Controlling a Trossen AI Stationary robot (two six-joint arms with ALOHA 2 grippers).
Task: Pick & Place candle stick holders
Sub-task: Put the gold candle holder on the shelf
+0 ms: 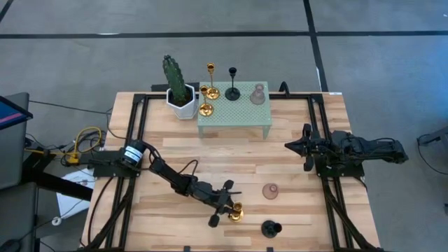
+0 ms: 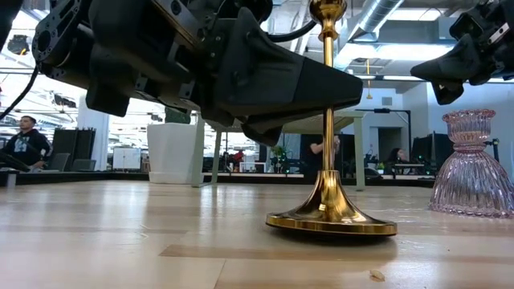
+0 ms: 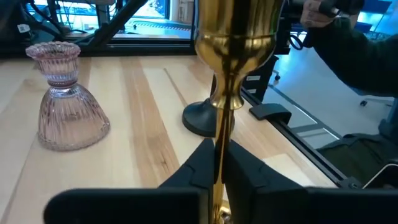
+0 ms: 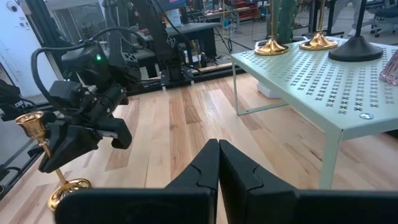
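Shiny gold candle stick holder [image 2: 330, 205], thin stem pinched in left gripper [image 3: 217, 163], right gripper [image 4: 218, 163] closed empty

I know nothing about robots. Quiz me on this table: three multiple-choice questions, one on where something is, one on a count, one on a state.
1. Where does the loose pink ribbed glass holder stand?
A. On the wooden tabletop
B. On the small green table
C. In the cactus pot

2. How many candle holders stand on the small green perforated table?
A. Two
B. Four
C. Six

3. What is the left claw doing?
A. Wide open over nothing
B. Shut on the shiny gold candlestick's stem
C. Gripping the cactus

Answers: 1 A, the high view shows it on the planks between both arms. 2 B, two gold, one black and one pink stand there. 3 B, the left wrist view shows the stem pinched between the fingers.
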